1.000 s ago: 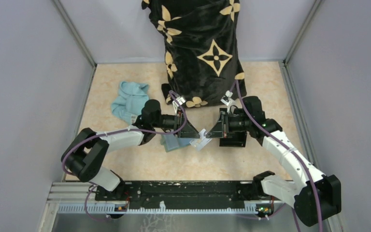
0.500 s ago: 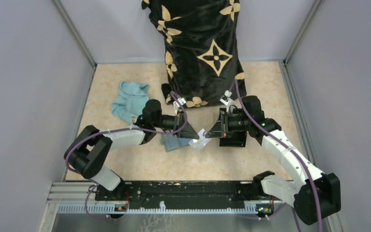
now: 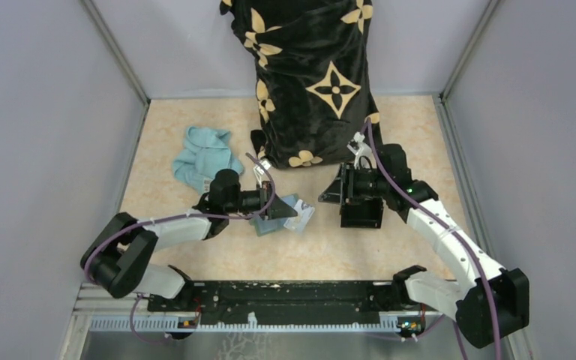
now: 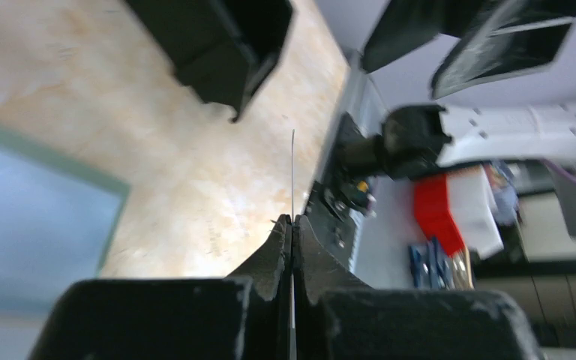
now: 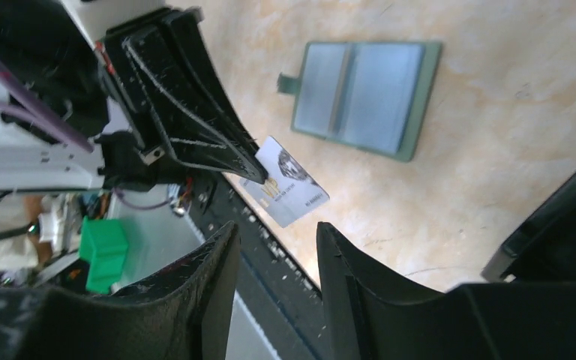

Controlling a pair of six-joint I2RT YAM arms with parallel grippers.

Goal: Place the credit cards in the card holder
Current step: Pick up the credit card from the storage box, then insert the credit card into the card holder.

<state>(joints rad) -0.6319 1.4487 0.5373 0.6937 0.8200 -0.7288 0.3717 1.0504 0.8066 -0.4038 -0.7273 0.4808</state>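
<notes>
1. The hand-over is done. The left end effector (image 4: 292,225) is clamped shut on the silvery card (image 5: 289,193), pinching one end while the rest sticks out free.
2. The right end effector (image 5: 276,232) has let go, and its jaws stand apart with nothing between them.
3. In the earlier frame both end effectors met at the card over mid-counter. Since then the right one has stayed about where it was. The left arm has carried the card a little leftward and down.
4. The card is now held just beside the right edge of the holder (image 5: 364,97) and is not in it. The holder lies open and flat at mid-counter, inner faces up.
5. For the task, this likely means the card is regripped for insertion. What remains is lining its free edge up with a slot and sliding it in.
6. One risk, as I judge it: nothing pins the soft holder, so it may slide when the card pushes.
7. No other cards can be made out.
</notes>
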